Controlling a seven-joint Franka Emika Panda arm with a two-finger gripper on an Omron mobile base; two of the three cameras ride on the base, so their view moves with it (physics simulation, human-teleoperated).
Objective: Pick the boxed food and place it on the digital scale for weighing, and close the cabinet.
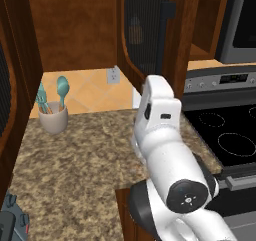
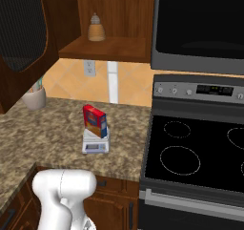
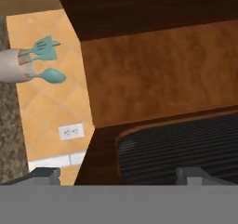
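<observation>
Beige utensil cup (image 1: 53, 120) w/ teal utensils (image 1: 62, 89); red boxed food (image 2: 95, 121) on digital scale (image 2: 95, 142); jaws spread.

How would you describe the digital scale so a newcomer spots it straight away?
Start at the black glass stovetop and move left onto the speckled brown granite counter. Near its front edge sits a small light-grey square scale with a bluish display on its sloped front. It is the one thing carrying the upright red carton; the cream utensil cup stands apart by the wall.

no text can be read; the boxed food (image 2: 95, 120) print is blurred.
</observation>
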